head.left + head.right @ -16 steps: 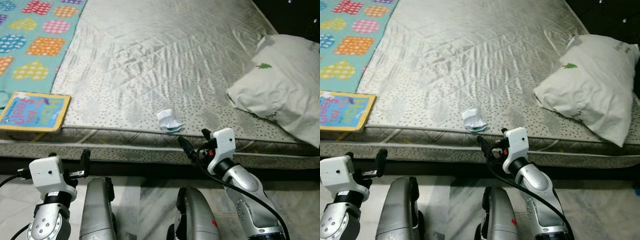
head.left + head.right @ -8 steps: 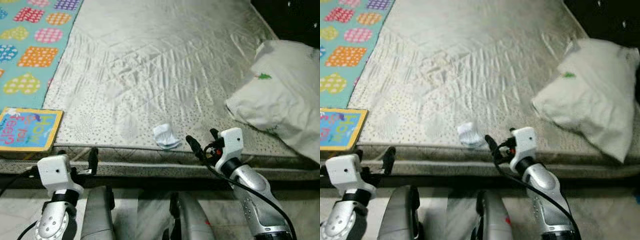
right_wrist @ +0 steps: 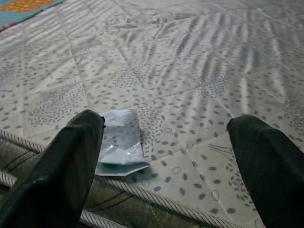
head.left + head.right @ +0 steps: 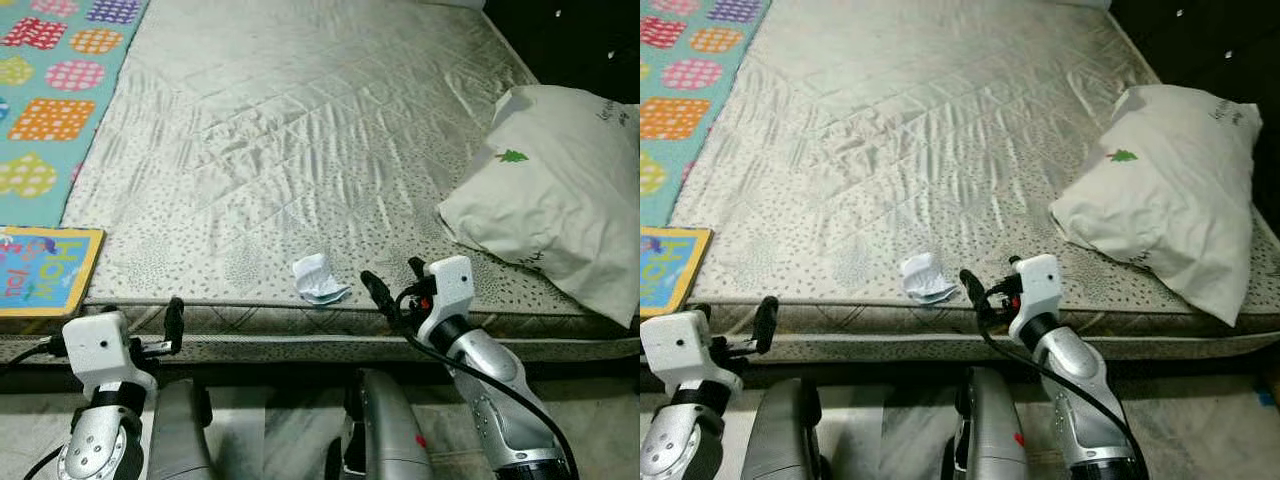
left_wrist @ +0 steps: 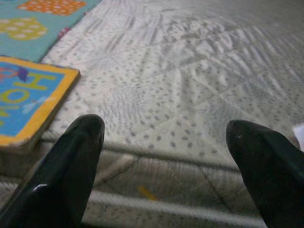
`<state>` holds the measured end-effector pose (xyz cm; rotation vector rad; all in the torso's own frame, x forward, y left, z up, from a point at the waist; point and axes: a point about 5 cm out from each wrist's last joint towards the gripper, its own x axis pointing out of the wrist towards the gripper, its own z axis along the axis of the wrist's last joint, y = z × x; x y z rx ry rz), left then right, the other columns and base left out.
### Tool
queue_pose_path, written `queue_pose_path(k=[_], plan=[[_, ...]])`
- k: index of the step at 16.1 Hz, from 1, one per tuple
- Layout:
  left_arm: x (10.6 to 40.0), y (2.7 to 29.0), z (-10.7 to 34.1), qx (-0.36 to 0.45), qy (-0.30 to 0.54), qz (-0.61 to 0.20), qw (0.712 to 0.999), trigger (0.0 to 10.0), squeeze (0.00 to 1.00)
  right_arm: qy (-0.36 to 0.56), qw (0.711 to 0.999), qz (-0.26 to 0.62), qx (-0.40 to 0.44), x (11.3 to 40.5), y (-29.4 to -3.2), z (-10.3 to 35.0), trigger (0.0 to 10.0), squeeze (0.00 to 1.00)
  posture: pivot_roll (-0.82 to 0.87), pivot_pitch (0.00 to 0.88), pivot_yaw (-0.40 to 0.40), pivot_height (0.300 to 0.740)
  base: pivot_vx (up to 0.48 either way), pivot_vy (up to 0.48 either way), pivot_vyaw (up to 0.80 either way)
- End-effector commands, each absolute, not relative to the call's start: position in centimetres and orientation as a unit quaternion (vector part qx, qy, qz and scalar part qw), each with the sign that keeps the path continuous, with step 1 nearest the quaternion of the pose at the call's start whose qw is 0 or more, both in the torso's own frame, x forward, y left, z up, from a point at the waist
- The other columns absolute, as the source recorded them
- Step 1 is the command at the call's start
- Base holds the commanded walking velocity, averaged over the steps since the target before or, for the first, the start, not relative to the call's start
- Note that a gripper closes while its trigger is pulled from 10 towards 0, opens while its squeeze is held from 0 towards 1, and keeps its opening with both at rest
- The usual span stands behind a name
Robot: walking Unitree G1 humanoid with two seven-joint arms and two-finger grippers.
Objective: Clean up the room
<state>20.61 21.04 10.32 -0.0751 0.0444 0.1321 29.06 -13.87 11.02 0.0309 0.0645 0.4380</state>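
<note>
- A crumpled white wrapper (image 4: 318,280) is lying near the mattress (image 4: 300,130) front edge.
- The right gripper (image 4: 392,290), fingers spread and empty, is waiting just beside it at three o'clock.
- It should be reaching toward nine o'clock, low, pinching the raised crumple.
- The left gripper (image 4: 140,325), also spread, is idling near the book (image 4: 40,270).

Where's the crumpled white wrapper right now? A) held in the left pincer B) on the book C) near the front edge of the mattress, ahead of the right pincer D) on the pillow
C: the wrapper lies on the mattress near its front edge, just beyond the open right pincer, not touched by it.
</note>
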Motion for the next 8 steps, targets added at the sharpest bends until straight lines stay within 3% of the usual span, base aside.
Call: queue_pose_path(k=[1, 4, 8], plan=[[20.0, 20.6, 9.9, -0.038, 0.044, 0.043, 0.997, 10.0, 0.0, 0.055, 0.976, 0.21, -0.005, 29.3, -14.3, 10.3, 10.0, 0.0, 0.03, 0.199, -0.138, 0.555, 0.0, 0.0, 0.0], [19.2, 20.9, 10.2, 0.002, 0.048, -0.004, 0.999, 10.0, 0.0, 0.131, 0.961, 0.244, -0.023, 30.1, -13.5, 8.4, 10.0, 0.0, 0.06, 0.209, -0.126, 0.555, 0.0, 0.0, 0.0], [16.8, 21.0, 11.0, 0.004, 0.043, -0.018, 0.999, 10.0, 0.0, 0.128, 0.946, 0.298, -0.021, 31.7, -9.1, 9.1, 10.0, 0.0, 0.13, 0.241, -0.161, 0.555, 0.0, 0.0, 0.0]])
